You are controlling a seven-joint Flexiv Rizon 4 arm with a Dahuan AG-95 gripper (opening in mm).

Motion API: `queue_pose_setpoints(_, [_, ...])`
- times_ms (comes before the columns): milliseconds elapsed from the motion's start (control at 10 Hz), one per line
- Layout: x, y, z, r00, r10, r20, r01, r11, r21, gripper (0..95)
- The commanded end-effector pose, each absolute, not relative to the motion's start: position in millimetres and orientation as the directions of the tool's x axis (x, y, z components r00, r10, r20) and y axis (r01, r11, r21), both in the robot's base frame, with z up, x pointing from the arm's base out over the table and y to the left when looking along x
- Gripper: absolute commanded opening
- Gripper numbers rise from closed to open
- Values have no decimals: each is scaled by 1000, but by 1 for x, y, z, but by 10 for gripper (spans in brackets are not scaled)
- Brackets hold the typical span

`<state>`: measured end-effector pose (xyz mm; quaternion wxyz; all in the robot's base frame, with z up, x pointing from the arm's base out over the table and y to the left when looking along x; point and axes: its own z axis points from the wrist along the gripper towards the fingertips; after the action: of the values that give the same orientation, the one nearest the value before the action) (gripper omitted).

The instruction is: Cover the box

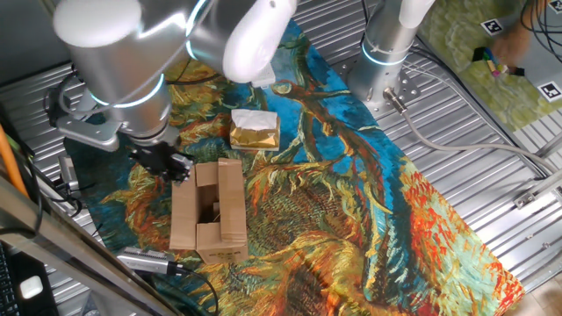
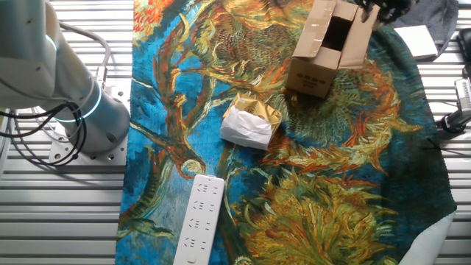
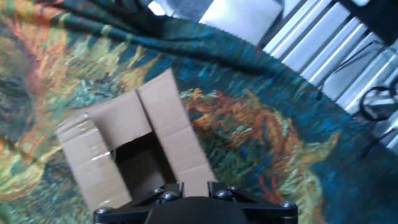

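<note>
Box (image 1: 211,211) sits on the painted cloth (image 1: 351,219) covering the tabletop, just in front of the crumpled paper packet (image 1: 255,129) as seen in one fixed view. Still open: dark cavity visible from above in all three views. Short flaps and one long flap look folded in, the other long flap splayed outward; in the hand view one long flap (image 3: 177,140) lies folded in beside the opening and another lies out on the opposite side. So by my read, covering is well under way, and one long flap is left to fold.

Tool (image 1: 165,163) is right at the box's upper corner, on the side away from the packet's far edge. Whether it touches a flap, can't tell. Finger state: can't tell either; the hand view doesn't settle it, and both fixed views are too dark and small there.

White power strip (image 2: 199,218) lies well clear of the box, beyond the packet. Not in the way.
</note>
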<state>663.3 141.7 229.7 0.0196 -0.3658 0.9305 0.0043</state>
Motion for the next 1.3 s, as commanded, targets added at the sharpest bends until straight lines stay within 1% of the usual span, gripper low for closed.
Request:
queue_pose_setpoints(100, [666, 142, 230, -732, -680, -51, -681, 733, 8, 190])
queue_pose_setpoints(300, [668, 141, 230, -732, -680, -44, -680, 733, -10, 190])
queue_pose_setpoints(600, [669, 129, 222, -705, -707, -53, -708, 707, -6, 190])
queue_pose_setpoints(700, [669, 129, 219, -702, -710, -57, -711, 704, -1, 380])
queue_pose_setpoints(1000, [670, 131, 218, -710, -702, -63, -703, 711, 8, 380])
queue_pose_setpoints(1100, [670, 131, 218, -702, -707, -82, -711, 703, 26, 570])
queue_pose_setpoints(1300, [670, 131, 218, -708, -699, -98, -705, 708, 41, 570])
